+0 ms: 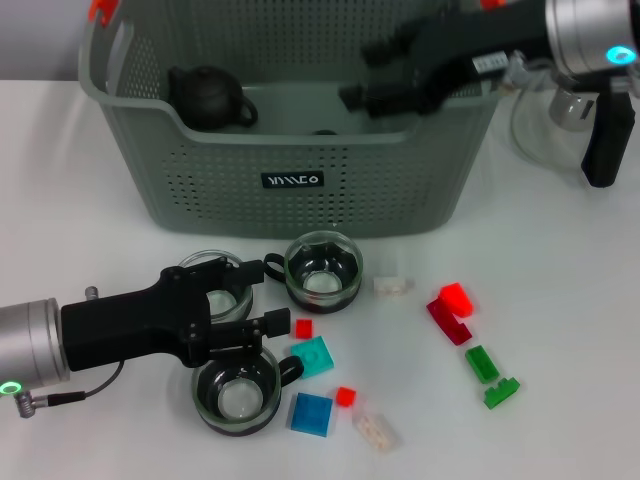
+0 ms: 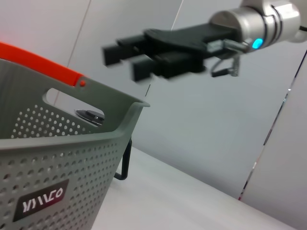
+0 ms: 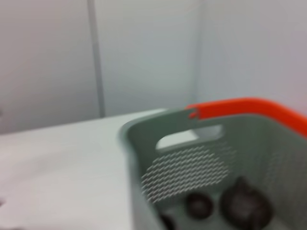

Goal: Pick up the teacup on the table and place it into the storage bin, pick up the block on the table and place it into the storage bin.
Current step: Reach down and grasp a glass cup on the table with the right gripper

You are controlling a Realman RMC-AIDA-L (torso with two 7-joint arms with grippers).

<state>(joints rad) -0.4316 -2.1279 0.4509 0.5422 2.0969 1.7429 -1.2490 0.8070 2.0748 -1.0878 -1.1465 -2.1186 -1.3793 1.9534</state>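
While our right gripper [image 1: 352, 72] hangs with narrow empty jaws over the grey-green perforated plastic storage bin [image 1: 330, 180] at upper centre, our left gripper [image 1: 255, 300] opens wide and empty, well above the clear glass teacups [image 1: 215, 283] at lower left.

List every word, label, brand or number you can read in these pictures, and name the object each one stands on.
Black label on the front wall of the storage bin: white stylised lettering, too stylised to read for certain.
White tag on the right arm: print too small to read.
No other text shows.
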